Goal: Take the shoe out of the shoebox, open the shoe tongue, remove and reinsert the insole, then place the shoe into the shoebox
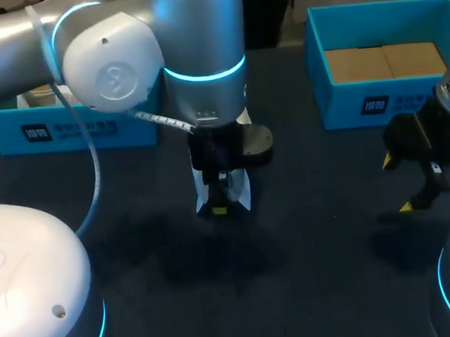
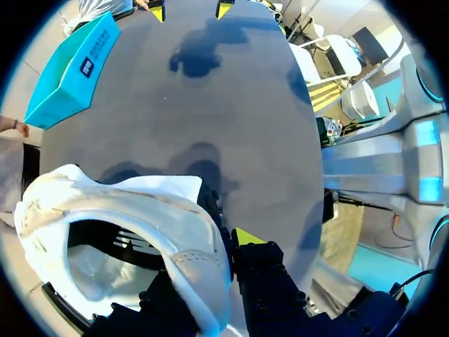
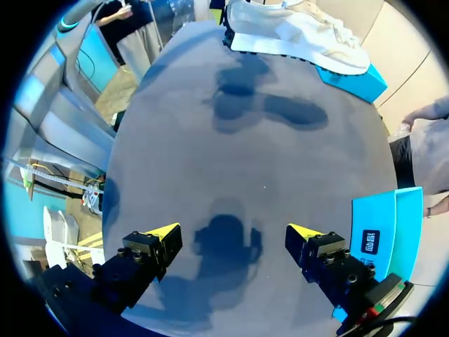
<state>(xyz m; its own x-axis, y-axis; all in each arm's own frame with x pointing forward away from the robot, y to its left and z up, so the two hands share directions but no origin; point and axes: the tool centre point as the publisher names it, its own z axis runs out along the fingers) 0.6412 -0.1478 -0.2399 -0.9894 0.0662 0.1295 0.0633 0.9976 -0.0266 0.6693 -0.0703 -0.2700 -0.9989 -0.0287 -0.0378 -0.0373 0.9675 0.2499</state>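
- left blue box (image 1: 70,130): open-topped, at the table's (image 1: 308,285) far edge, well out to the left gripper's side; pale items inside, too hidden by the arm to name
- left arm (image 1: 111,61): comes in from the left and reaches to mid-table, wrist pointing straight down
- left gripper (image 1: 220,188): clenched on the shoe (image 1: 243,192). In its wrist view the heel collar runs between the two black fingers at the gripper (image 2: 226,256), with one yellow fingertip (image 2: 245,236) showing just beside the collar
- shoe (image 2: 133,203): white, out of both boxes, hanging under the left gripper with its opening facing that wrist camera and a dark inner lining visible. From the right wrist it lies far ahead of the right gripper, seen side-on with laces up (image 3: 295,31); its shadow sits apart from it on the table, so it looks lifted, though contact cannot be settled
- right gripper (image 1: 398,185): released, nothing between the fingers; yellow tips wide apart over bare table (image 3: 235,235), well apart from the shoe
- right blue box (image 1: 343,104): open-topped, just beyond the right gripper at the far right, brown cardboard (image 1: 383,61) in the bottom; one blue wall stands just beside the right gripper's outer finger (image 3: 389,225)
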